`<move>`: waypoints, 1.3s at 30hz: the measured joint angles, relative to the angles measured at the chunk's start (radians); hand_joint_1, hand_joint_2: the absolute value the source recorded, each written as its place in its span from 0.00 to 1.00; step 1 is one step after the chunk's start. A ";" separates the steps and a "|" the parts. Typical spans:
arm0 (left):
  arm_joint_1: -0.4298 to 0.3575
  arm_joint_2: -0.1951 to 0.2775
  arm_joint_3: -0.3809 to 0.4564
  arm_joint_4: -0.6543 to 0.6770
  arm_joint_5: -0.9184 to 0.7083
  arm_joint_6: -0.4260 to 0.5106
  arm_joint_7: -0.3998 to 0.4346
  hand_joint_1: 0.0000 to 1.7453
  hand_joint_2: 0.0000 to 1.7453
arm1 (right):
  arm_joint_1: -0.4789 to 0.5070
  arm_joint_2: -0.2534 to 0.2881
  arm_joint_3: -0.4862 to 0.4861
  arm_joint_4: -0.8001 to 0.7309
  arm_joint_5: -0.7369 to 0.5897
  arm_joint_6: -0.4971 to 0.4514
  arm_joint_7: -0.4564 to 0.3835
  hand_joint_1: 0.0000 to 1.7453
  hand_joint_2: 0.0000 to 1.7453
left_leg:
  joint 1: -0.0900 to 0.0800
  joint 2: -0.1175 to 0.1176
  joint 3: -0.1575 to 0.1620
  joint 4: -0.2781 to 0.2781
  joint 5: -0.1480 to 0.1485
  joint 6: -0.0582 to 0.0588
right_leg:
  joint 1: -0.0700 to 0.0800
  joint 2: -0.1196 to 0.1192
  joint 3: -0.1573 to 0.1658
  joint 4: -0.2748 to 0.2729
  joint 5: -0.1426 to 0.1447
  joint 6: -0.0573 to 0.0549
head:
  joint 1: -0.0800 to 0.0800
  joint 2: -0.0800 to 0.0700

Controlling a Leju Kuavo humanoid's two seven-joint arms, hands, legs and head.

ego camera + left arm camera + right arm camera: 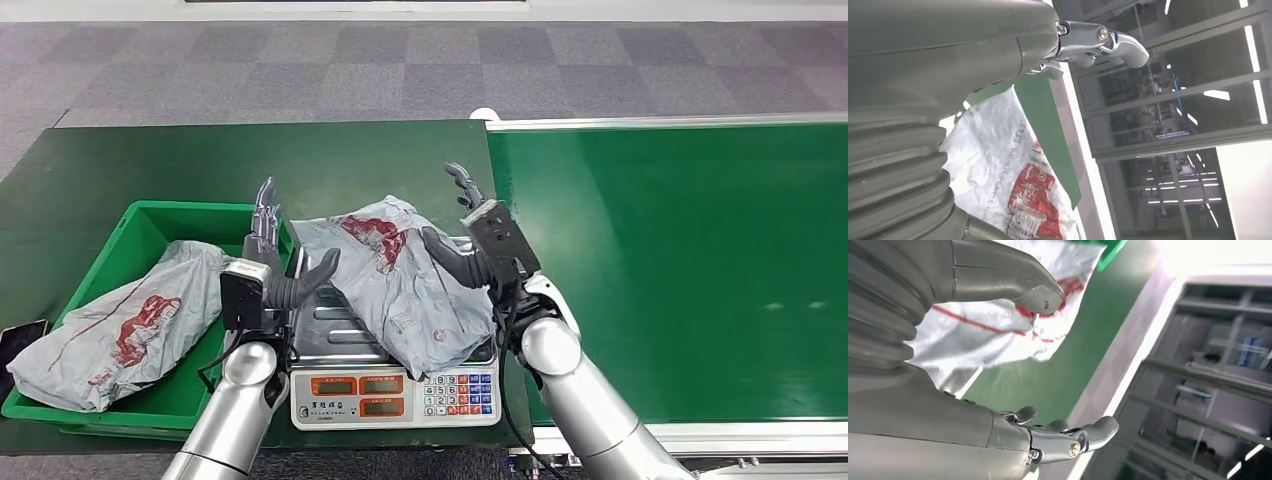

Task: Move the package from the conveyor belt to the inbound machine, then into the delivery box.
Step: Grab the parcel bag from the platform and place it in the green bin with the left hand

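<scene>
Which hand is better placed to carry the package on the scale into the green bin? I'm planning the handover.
Left, probably: the left hand sits between the package and the green bin; the right hand is on the far side.

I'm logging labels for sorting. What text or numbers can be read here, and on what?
"338": small print on the package lying on the scale, partly cut off.
Keypad digits on the scale: too small to read surely.
Scale label and displays: blurred.
Red print on both bags: a picture, unreadable.

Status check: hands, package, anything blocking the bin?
Both hands open, left hand and right hand flanking package. Package lies on scale. Green bin already holds another bag.
</scene>
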 joint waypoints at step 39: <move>-0.480 0.140 -0.427 0.492 -0.815 -0.345 -0.043 0.00 1.00 | 0.082 -0.017 -0.315 0.030 -0.293 0.257 -0.101 0.00 1.00 | 0.000 0.003 -0.006 0.001 0.007 0.000 | 0.000 0.003 -0.007 0.000 0.008 -0.001 | 0.000 0.000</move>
